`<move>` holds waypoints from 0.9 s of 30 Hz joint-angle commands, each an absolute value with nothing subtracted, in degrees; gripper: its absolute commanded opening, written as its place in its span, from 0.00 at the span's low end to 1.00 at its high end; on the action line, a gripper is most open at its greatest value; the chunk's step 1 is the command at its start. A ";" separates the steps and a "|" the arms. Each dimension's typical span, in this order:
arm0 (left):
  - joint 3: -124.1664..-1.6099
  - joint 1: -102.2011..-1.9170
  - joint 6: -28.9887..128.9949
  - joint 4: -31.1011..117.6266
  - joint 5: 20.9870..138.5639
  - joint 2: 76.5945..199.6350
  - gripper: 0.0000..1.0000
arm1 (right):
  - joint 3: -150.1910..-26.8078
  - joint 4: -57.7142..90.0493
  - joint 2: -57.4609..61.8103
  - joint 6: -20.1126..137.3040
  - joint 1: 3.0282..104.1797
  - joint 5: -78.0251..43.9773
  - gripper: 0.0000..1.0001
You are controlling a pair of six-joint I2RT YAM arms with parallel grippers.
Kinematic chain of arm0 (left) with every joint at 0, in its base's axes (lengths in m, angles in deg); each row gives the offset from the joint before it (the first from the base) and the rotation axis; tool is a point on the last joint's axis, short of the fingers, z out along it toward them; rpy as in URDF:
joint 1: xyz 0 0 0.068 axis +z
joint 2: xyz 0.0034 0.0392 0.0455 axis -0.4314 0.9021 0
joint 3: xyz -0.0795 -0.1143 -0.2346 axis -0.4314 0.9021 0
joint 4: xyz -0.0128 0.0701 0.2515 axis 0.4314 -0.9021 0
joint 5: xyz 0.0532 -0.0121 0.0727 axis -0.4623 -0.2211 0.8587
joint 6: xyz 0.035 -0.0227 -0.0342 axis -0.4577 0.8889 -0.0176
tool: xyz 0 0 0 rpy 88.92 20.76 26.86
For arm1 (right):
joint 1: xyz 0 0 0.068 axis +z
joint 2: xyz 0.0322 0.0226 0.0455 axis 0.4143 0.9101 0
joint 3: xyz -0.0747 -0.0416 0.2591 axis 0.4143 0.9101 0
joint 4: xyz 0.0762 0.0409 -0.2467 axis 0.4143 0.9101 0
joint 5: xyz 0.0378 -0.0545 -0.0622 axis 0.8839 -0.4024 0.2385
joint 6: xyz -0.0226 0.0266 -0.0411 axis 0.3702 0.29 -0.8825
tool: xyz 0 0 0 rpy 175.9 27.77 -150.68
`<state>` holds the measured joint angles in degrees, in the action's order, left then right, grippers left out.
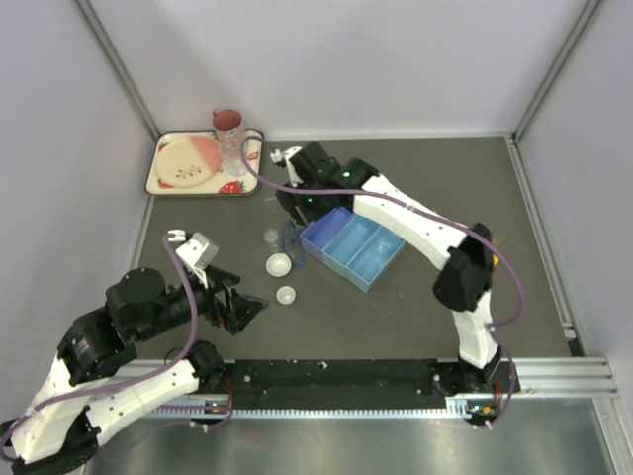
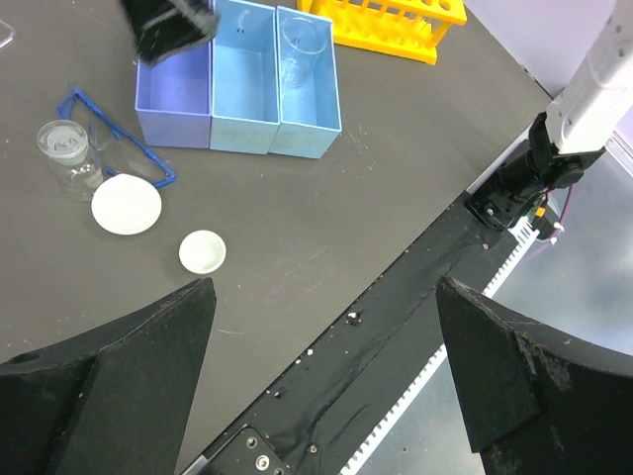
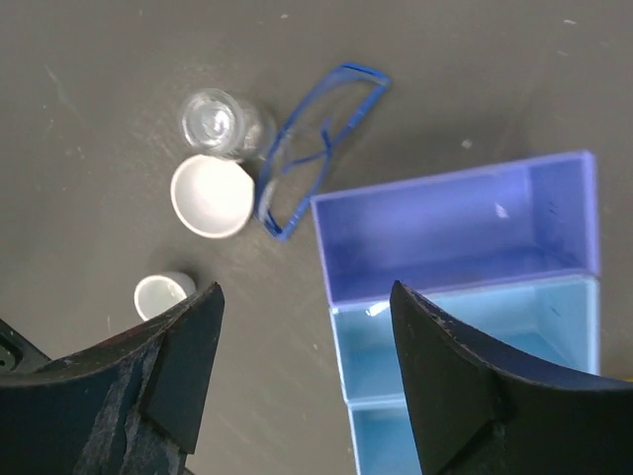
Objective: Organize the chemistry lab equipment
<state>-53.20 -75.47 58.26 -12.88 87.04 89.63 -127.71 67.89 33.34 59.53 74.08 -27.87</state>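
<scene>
The blue divided tray lies mid-table, also in the left wrist view and right wrist view. Left of it lie the blue-rimmed goggles, a small clear beaker, and two white dishes, one larger and one smaller. A clear glass piece lies in the tray's end compartment. The yellow rack stands to the right of the tray. My right gripper hangs open and empty over the tray's purple end. My left gripper is open and empty near the front edge.
A cream strawberry-patterned tray with a pink-and-cream plate, a pink mug and a clear tumbler sits at the far left corner. A black strip runs along the near edge. White walls enclose the table. The right arm's base stands near that edge.
</scene>
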 commanded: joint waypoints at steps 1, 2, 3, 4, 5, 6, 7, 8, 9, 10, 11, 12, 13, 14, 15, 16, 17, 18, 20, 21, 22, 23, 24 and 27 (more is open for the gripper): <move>-54.09 -75.22 58.99 -10.34 87.51 90.22 0.99 | -137.12 68.04 41.04 59.78 75.54 -21.86 0.71; -54.00 -75.22 58.99 -10.43 87.51 90.13 0.99 | -138.19 67.69 42.37 59.78 75.54 -21.07 0.72; -53.74 -75.30 58.99 -10.43 87.51 89.96 0.99 | -139.07 67.52 43.17 59.78 75.54 -20.71 0.73; -53.56 -75.22 59.16 -10.43 87.51 89.87 0.99 | -140.38 67.34 44.04 59.95 75.54 -19.93 0.74; -53.39 -75.22 59.25 -10.43 89.25 89.87 0.99 | -140.74 66.99 45.62 59.87 75.63 -19.57 0.74; -53.04 -75.30 59.25 -10.43 89.18 89.87 0.99 | -140.92 66.21 46.16 59.87 75.80 -19.13 0.75; -52.77 -75.31 59.34 -10.43 89.18 89.95 0.99 | -140.66 65.68 46.60 59.78 76.07 -18.69 0.76; -52.51 -75.22 59.34 -10.43 89.35 89.95 0.99 | -140.31 64.89 47.21 59.43 76.50 -18.69 0.77; -51.98 -75.22 59.34 -10.52 89.53 89.95 0.99 | -139.96 63.40 47.39 59.25 76.86 -18.69 0.77; -51.80 -75.30 59.43 -10.52 89.70 90.13 0.99 | -139.09 62.43 47.57 59.25 77.03 -18.60 0.77; -51.63 -75.22 59.43 -10.61 89.71 90.22 0.99 | -138.64 61.37 47.83 58.99 77.30 -18.43 0.78; -51.28 -75.22 59.43 -10.52 89.79 90.31 0.99 | -138.03 60.41 47.92 58.81 77.82 -18.42 0.78; -51.10 -75.30 59.43 -10.52 89.71 90.31 0.99 | -137.24 58.31 48.01 58.64 77.91 -18.51 0.78; -51.01 -75.22 59.43 -10.52 89.62 90.39 0.99 | -136.97 57.42 48.27 58.20 78.26 -18.60 0.78; -50.75 -75.30 59.43 -10.52 89.62 90.57 0.99 | -137.14 56.71 49.05 58.02 78.70 -18.77 0.79; -50.75 -75.22 59.52 -10.43 89.53 90.66 0.99 | -137.49 55.92 49.50 57.67 78.97 -19.12 0.79; -50.57 -75.22 59.52 -10.43 89.36 90.74 0.99 | -137.84 55.48 49.94 57.23 79.14 -19.13 0.79; -50.57 -75.22 59.52 -10.35 89.27 90.92 0.99 | -138.54 55.30 50.99 57.06 79.32 -19.13 0.79; -50.75 -75.22 59.52 -10.26 89.09 91.10 0.99 | -139.34 55.04 52.05 56.27 79.85 -19.39 0.79; -50.84 -75.30 59.52 -10.26 89.18 91.18 0.99 | -139.69 55.12 52.75 56.09 80.02 -19.57 0.79; -50.84 -75.22 59.52 -10.26 89.18 91.19 0.99 | -139.69 55.04 53.62 55.83 80.20 -19.92 0.79; -50.92 -75.30 59.43 -10.26 89.18 91.19 0.99 | -139.78 54.95 54.15 55.30 80.37 -20.44 0.79; -51.01 -75.22 59.43 -10.34 89.18 91.19 0.99 | -139.69 54.86 54.60 55.04 80.46 -21.14 0.79; -51.36 -75.22 59.34 -10.87 89.35 91.45 0.99 | -139.78 54.51 56.00 53.37 81.16 -23.43 0.79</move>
<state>-51.03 -75.47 59.31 -12.90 88.99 90.72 -137.57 56.70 54.45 56.10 80.11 -20.76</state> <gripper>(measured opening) 0.990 0.792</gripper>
